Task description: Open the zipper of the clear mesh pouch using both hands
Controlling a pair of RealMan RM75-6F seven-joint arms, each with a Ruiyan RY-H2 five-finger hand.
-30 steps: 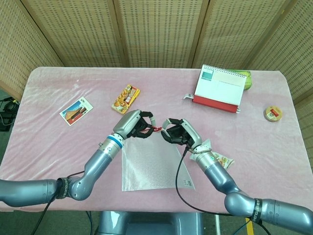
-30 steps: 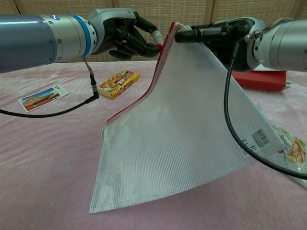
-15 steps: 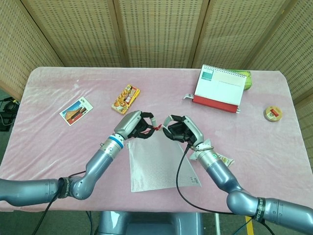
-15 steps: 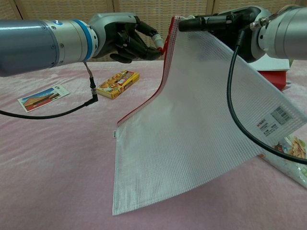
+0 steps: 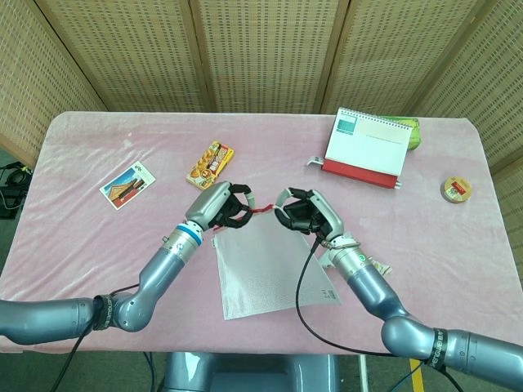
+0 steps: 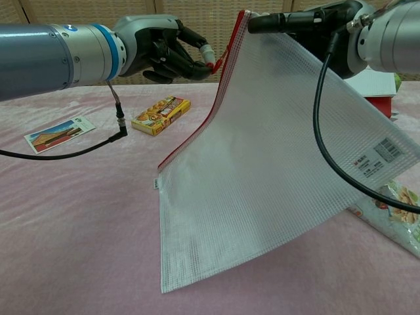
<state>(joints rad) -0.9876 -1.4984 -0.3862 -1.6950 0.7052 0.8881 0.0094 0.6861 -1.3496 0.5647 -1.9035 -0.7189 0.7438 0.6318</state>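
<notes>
The clear mesh pouch [image 6: 262,157] hangs tilted above the pink table, its lower corner near the cloth; from above it shows as a pale sheet [image 5: 270,265]. A red zipper edge [image 6: 197,128] runs down its left side. My left hand [image 6: 161,56] [image 5: 221,208] pinches the red zipper pull [image 6: 213,64] beside the pouch's top. My right hand [image 6: 328,26] [image 5: 304,212] grips the pouch's top corner, just right of the pull. Whether the zipper has parted is hidden by the fingers.
Behind the left hand lie a yellow snack box [image 5: 211,164] and a postcard [image 5: 127,184]. A desk calendar [image 5: 365,147] stands at the back right, with a round tin [image 5: 456,189] further right. A snack packet [image 6: 400,213] lies under the right forearm.
The pouch has been lifted and swung to the right, and its lower corner has shifted with it. The right hand has moved slightly up and right, away from the left hand.
</notes>
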